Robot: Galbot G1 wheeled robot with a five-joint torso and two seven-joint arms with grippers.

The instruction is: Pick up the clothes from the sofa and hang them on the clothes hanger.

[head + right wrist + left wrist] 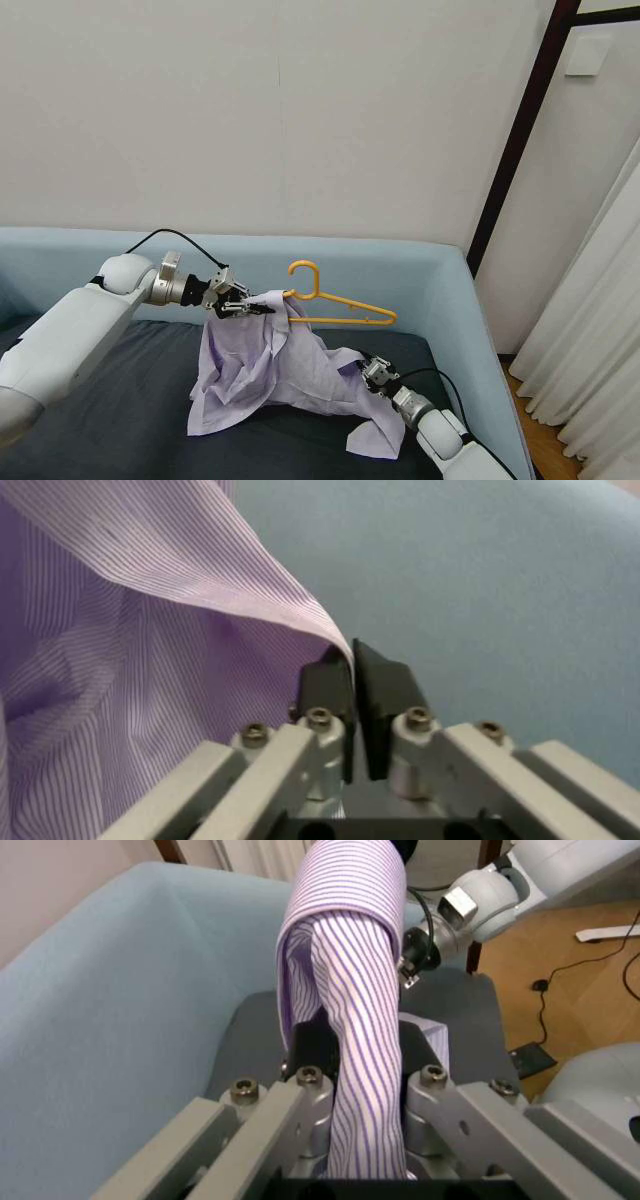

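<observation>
A lilac striped shirt (262, 372) hangs in a loose bunch above the dark sofa seat (120, 400). A yellow hanger (345, 308) sticks out of its top; one arm of the hanger is under the fabric and the other is bare. My left gripper (250, 306) is shut on the shirt's upper fold beside the hanger hook. In the left wrist view the shirt (345, 975) runs between that gripper's (365, 1046) fingers. My right gripper (366, 369) is low at the shirt's right side, and the right wrist view shows it (352, 667) shut on the shirt's edge (200, 577).
The sofa's light blue backrest (420, 275) runs behind the shirt and its right armrest (478, 340) closes that side. A dark door frame (515, 140) and white curtains (600, 340) stand to the right. Wooden floor with cables (560, 967) lies beyond the sofa.
</observation>
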